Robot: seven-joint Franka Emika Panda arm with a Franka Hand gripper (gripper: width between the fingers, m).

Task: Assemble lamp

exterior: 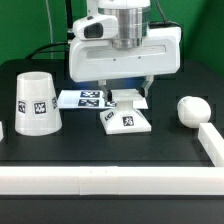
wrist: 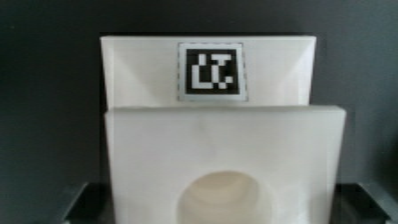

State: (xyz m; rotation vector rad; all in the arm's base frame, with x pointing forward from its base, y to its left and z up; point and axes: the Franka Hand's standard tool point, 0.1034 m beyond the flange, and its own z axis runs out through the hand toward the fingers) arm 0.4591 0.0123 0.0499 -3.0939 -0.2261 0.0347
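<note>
The white lamp base (exterior: 128,121) lies in the middle of the black table with a tag on its upper face. My gripper (exterior: 128,98) hangs right above it, fingers down. In the wrist view the base (wrist: 214,130) fills the picture, showing its tag (wrist: 212,70) and a round socket hole (wrist: 228,200). My gripper (wrist: 217,205) is closed on the base, with a dark finger touching it on each side. The tapered shade (exterior: 35,102) stands at the exterior view's left. The rounded bulb (exterior: 191,109) lies at its right.
The marker board (exterior: 85,98) lies flat just behind and to the left of the base. A long white rail (exterior: 100,180) runs along the front edge of the table, and another (exterior: 212,145) runs down the right side near the bulb.
</note>
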